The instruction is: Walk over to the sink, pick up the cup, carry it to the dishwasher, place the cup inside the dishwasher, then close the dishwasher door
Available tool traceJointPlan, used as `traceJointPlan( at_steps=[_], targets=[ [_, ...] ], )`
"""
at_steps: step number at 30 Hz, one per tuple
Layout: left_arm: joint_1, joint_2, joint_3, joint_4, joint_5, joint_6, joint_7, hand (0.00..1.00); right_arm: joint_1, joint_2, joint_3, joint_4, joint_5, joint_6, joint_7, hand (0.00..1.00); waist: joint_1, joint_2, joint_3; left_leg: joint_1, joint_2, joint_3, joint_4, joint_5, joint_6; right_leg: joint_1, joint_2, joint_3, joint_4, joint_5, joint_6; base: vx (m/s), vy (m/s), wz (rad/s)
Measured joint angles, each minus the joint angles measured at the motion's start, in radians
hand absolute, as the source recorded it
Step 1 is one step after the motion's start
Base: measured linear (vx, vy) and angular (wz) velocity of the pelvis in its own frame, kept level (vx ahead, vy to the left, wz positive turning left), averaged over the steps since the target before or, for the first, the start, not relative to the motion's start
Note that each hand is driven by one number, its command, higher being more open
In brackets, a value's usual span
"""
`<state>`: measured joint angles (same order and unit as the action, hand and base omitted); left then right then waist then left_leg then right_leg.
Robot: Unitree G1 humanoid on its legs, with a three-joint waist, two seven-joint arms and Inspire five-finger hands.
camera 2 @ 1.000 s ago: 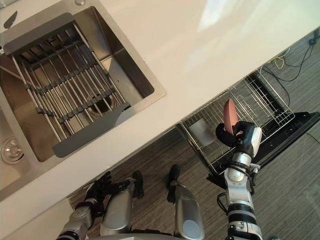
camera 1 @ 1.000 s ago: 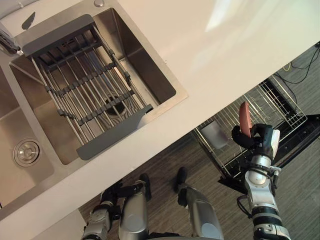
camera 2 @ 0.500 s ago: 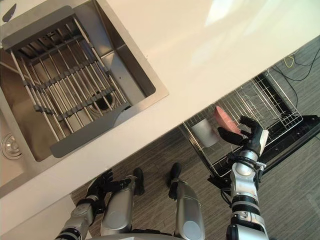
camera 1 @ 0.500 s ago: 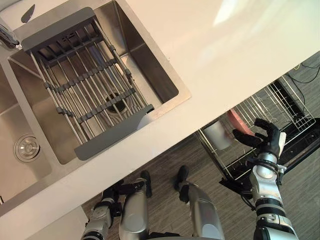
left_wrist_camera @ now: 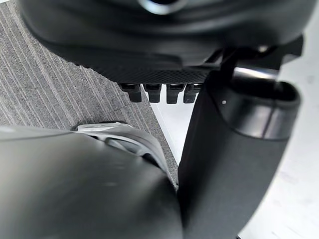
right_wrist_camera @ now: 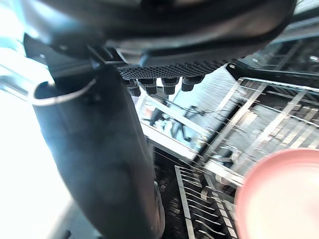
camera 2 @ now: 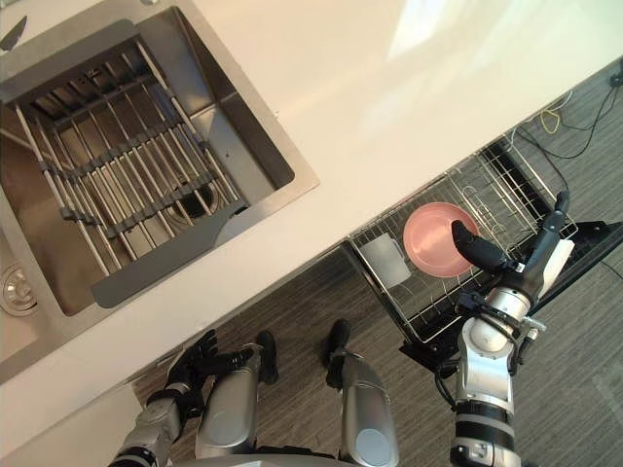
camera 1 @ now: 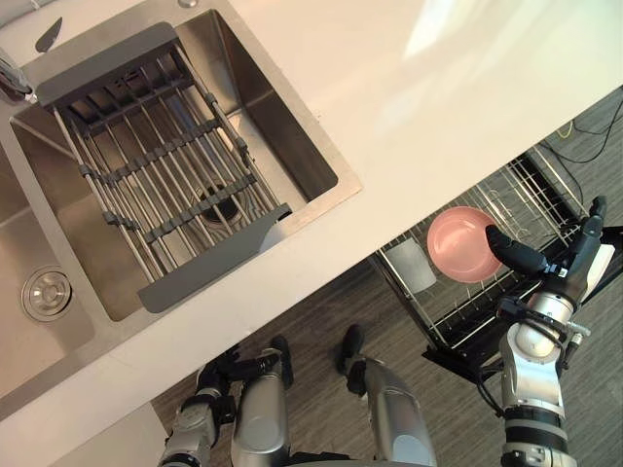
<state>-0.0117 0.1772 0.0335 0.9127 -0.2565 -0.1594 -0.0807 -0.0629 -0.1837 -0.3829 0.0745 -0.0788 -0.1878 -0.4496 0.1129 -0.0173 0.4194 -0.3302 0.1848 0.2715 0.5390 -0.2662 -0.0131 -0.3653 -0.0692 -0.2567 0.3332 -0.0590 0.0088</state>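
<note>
Left eye view shows the right hand (camera 1: 562, 276) spread just beside the pink dish (camera 1: 461, 243) in the rack (camera 1: 531, 189), and the sink (camera 1: 292, 131).

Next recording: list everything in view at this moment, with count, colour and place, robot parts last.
Countertop: one, white, running diagonally across the view.
Sink: one, steel, two basins, set in the countertop.
Sink rack: one, grey, across the larger basin.
Dishwasher rack: one, silver wire, pulled out below the countertop's edge.
Pink dish: one, pink, lying in the dishwasher rack.
Grey cup: one, grey, in the rack beside the dish.
Dishwasher door: one, black, open.
Floor: grey, striped.
Left hand: dark, open, low under the countertop's edge.
Right hand: dark, open, by the dish.
</note>
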Motion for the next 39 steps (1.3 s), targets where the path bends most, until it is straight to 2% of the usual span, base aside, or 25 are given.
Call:
traceJointPlan(
  at_steps=[4,6,9,11,16,19,21,26,34,39],
  targets=[
    [0.02,0.003,0.005,-0.003,0.001,-0.007,-0.002,1.0,0.081,0.044,-0.004,-0.121,-0.005,-0.013,-0.022,1.0,-0.008,-0.008,-0.005,0.025,0.003,0.017,-0.014,-0.001,-0.001,0.015,0.007,0.009,-0.008,0.0,-0.001,0.01,-0.015,-0.1],
    [0.042,0.008,0.01,-0.003,0.003,-0.03,-0.007,1.0,0.135,0.082,-0.012,-0.176,-0.002,-0.013,-0.037,1.0,-0.02,-0.021,-0.019,0.051,0.006,0.031,-0.031,-0.001,-0.004,0.031,0.014,0.018,-0.021,0.0,-0.001,0.05,-0.011,-0.14],
    [0.058,-0.003,0.019,-0.003,0.003,-0.066,0.003,1.0,0.205,0.131,-0.051,-0.205,0.004,-0.014,-0.038,1.0,-0.026,-0.028,-0.048,0.081,0.005,0.044,-0.055,-0.001,-0.007,0.052,0.018,0.03,-0.034,0.0,-0.001,0.09,0.0,-0.12],
    [0.079,-0.008,0.036,0.007,0.004,-0.062,0.009,1.0,0.256,0.172,-0.063,-0.205,0.052,-0.014,-0.036,1.0,-0.046,-0.031,-0.071,0.107,0.002,0.05,-0.074,-0.001,-0.008,0.074,0.019,0.031,-0.048,0.0,0.0,0.1,0.018,-0.02],
    [0.119,-0.008,0.043,0.022,0.011,-0.062,0.012,1.0,0.361,0.244,-0.086,-0.154,0.215,-0.013,-0.009,1.0,-0.054,-0.036,-0.1,0.167,0.001,0.076,-0.112,0.0,-0.012,0.125,0.027,0.04,-0.08,0.001,0.003,0.07,0.006,-0.08],
    [0.142,-0.013,0.058,0.038,0.025,-0.061,0.013,1.0,0.386,0.245,-0.114,-0.052,0.347,-0.013,0.055,1.0,-0.059,-0.038,-0.131,0.196,0.002,0.088,-0.127,-0.001,-0.015,0.152,0.032,0.042,-0.098,0.002,0.005,0.05,-0.002,-0.03],
    [0.155,-0.016,0.06,0.038,0.025,-0.061,0.013,1.0,0.388,0.247,-0.13,0.028,0.456,-0.013,0.137,1.0,-0.06,-0.038,-0.143,0.211,0.004,0.095,-0.132,-0.002,-0.017,0.166,0.034,0.044,-0.107,0.004,0.007,0.01,-0.001,-0.02],
    [0.158,-0.025,0.08,0.037,0.042,-0.057,0.015,1.0,0.385,0.247,-0.129,0.128,0.557,0.024,0.281,1.0,-0.054,-0.038,-0.15,0.218,0.012,0.096,-0.121,-0.006,-0.023,0.186,0.043,0.045,-0.13,0.015,0.009,-0.01,-0.002,-0.01],
    [0.148,-0.024,0.085,0.033,0.042,-0.055,0.018,1.0,0.349,0.247,-0.112,0.303,0.69,0.052,0.371,1.0,-0.046,-0.038,-0.155,0.18,0.044,0.092,-0.066,-0.027,-0.027,0.191,0.066,0.036,-0.174,0.042,0.009,-0.01,-0.002,-0.02],
    [0.127,-0.028,0.097,0.033,0.041,-0.049,0.028,1.0,0.321,0.247,-0.083,0.352,0.728,0.064,0.424,1.0,-0.042,-0.038,-0.155,0.144,0.056,0.078,-0.035,-0.037,-0.027,0.174,0.074,0.026,-0.173,0.051,0.005,0.0,-0.001,0.03]
  ],
)
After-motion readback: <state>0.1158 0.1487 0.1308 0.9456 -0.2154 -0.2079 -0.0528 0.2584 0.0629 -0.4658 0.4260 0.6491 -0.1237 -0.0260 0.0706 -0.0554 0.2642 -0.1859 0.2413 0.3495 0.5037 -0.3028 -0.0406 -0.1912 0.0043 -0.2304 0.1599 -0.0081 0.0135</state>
